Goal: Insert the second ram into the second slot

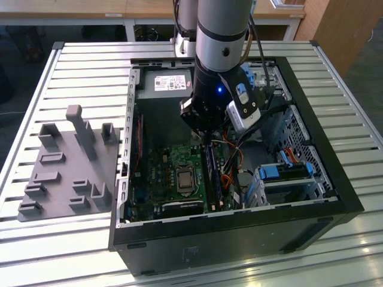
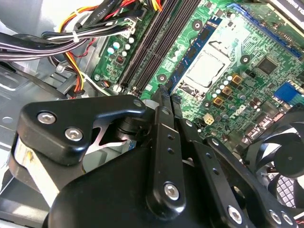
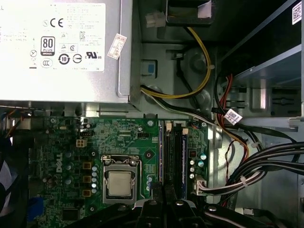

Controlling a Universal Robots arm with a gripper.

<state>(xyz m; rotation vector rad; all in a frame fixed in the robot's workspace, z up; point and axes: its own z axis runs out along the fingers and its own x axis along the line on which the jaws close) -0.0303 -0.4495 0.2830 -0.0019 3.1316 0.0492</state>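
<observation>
Second wrist view: one blue ram [image 2: 197, 47] beside one processor [image 2: 204, 69].

You are working in a robotics lab or workshop: a slatted aluminium desk [image 1: 78, 66] carries an opened computer case [image 1: 227, 239], with a grey moulded fixture tray [image 1: 66, 167] at its nine o'clock, a robot arm [image 1: 221, 42] reaching inside, and wooden furniture [image 1: 72, 9] at twelve o'clock.

1 case [image 1: 227, 242], 1 motherboard [image 3: 142, 137], 1 power supply [image 3: 61, 47]
</observation>
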